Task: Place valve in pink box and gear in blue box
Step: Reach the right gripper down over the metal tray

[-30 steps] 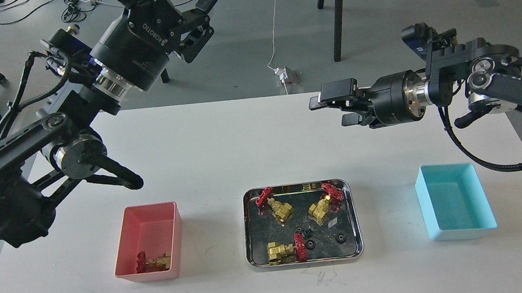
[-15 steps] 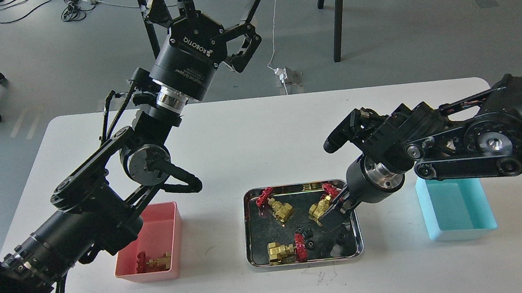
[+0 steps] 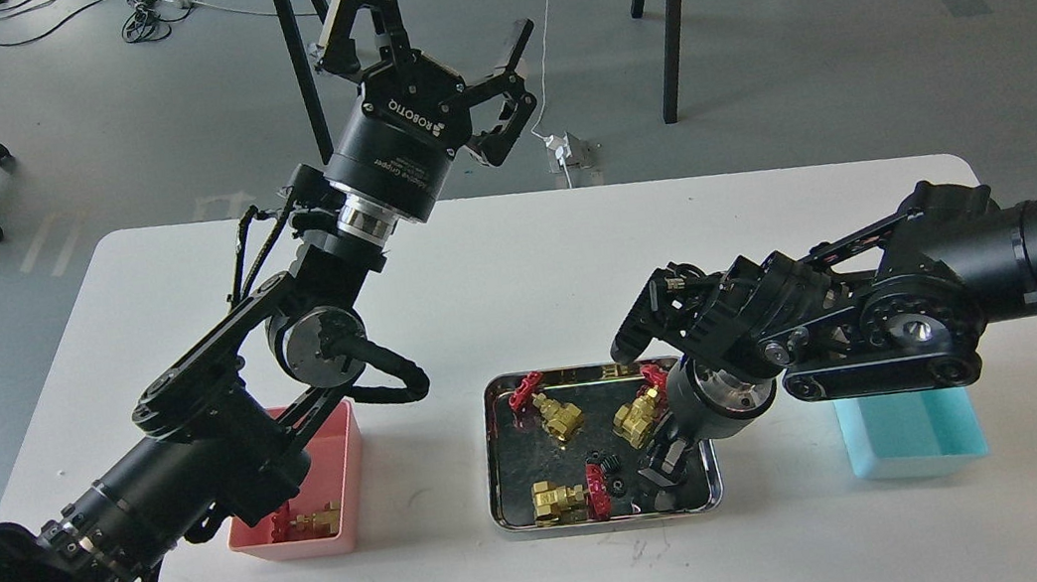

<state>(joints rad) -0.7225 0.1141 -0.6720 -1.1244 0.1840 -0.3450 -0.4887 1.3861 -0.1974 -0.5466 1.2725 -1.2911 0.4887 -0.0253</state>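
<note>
White rectangular table (image 3: 495, 264) fills the view, with two black arms over it. Left arm comes in from 8 o'clock and rises to 12; left gripper (image 3: 430, 2) is held high above the far table edge, fingers spread wide, carrying nothing. Right arm comes in from 3 o'clock, wrist bent down over the shiny steel tray (image 3: 497, 454) at table centre. Right gripper (image 3: 660, 473) is down inside the tray's 4 o'clock corner; it is dark and seen end-on, so I cannot tell whether it is parted or clenched.

Salmon-pink plastic bin, the pink box (image 3: 342, 474), sits at 9 o'clock of the tray, with one gold-brass valve with a red handwheel (image 3: 307, 524) already inside. Light cyan-blue plastic bin, the blue box (image 3: 910, 445), sits at 3 o'clock, half covered by the right arm; the visible part looks empty.

The tray holds three more brass valves (image 3: 555, 416) and tiny black toothed gears (image 3: 611, 465) at its 5 o'clock side. One gear lies just beside the right fingertips.

Step in hand looks like the gear pick for the blue box. The next move likely calls for a fine pinch on a very small part on slick steel, then a lift toward 3 o'clock.

Versus half a second ago, the right gripper has dropped from beside the 2 o'clock valve to the gear corner. The left arm has barely shifted.
</note>
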